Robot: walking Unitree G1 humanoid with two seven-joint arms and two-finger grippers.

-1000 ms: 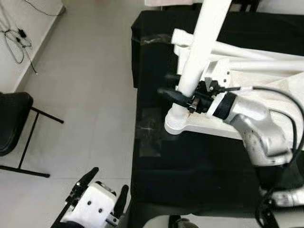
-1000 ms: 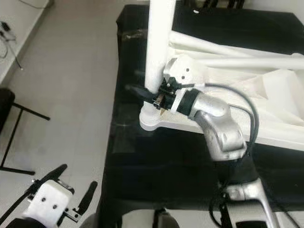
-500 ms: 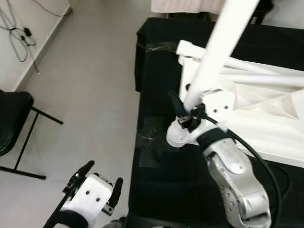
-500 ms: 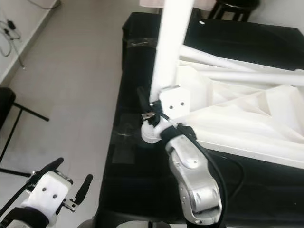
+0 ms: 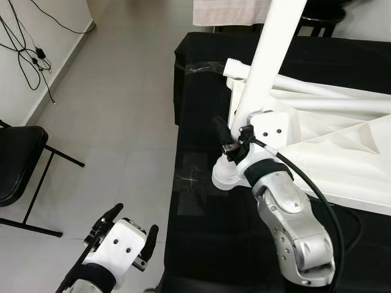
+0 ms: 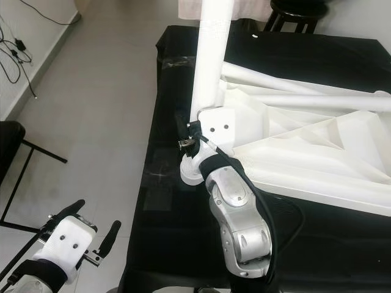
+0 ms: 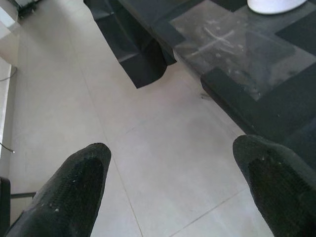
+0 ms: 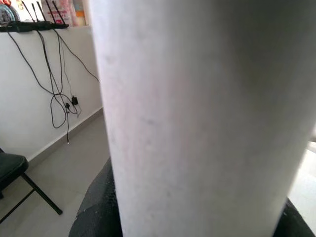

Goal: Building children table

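An upturned white children's table top [image 5: 342, 159] lies on a table draped in black cloth [image 5: 201, 244]. A white table leg [image 5: 269, 55] stands upright in the top's near-left corner socket [image 5: 225, 177]. My right gripper [image 5: 235, 133] is shut on the leg just above the socket, one black finger [image 5: 219, 129] showing on its left side. In the right wrist view the leg [image 8: 197, 108] sits close between the black pads [image 8: 98, 212]. My left gripper [image 5: 129, 224] hangs open over the floor beside the table, fingertips [image 7: 74, 187] wide apart.
Two more white legs [image 5: 317, 91] lie across the upturned top. A black chair [image 5: 15, 165] stands on the floor to the left, and cables [image 5: 30, 49] hang on the wall. A dark stool [image 6: 293, 9] is behind the table. A tape patch [image 5: 192, 177] marks the cloth.
The right arm swung round from the right side to the near side of the leg while holding it. The leg tipped, then stood more upright. The camera shifted.
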